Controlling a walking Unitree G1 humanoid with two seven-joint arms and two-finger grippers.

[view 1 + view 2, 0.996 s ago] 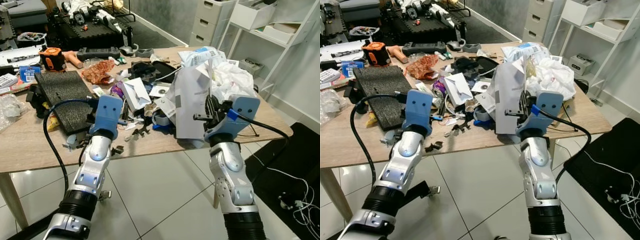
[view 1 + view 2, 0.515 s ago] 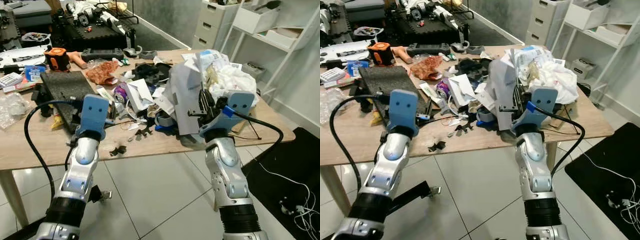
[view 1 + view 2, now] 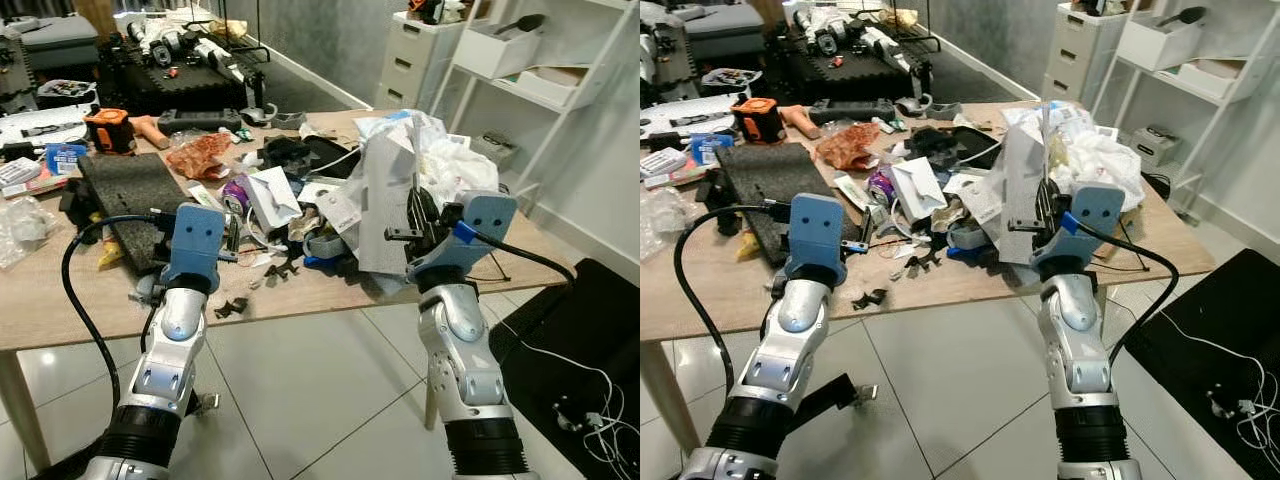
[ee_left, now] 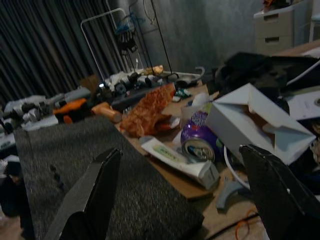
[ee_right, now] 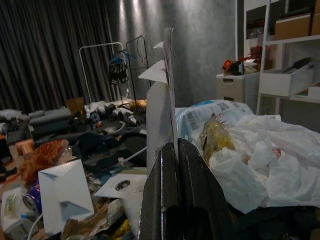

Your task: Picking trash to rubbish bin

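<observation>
The right hand (image 5: 170, 165) is clamped on a white paper sheet (image 3: 385, 205) lifted above the desk (image 3: 60, 300), the left hand (image 4: 185, 195) waits with fingers apart facing a purple can (image 4: 199, 140), so most trash remains unbinned.

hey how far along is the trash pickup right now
Early. Nothing looks binned. The right end effector is shut on a white paper sheet; the left end effector is open near a purple can. Litter remains across the table.
</observation>
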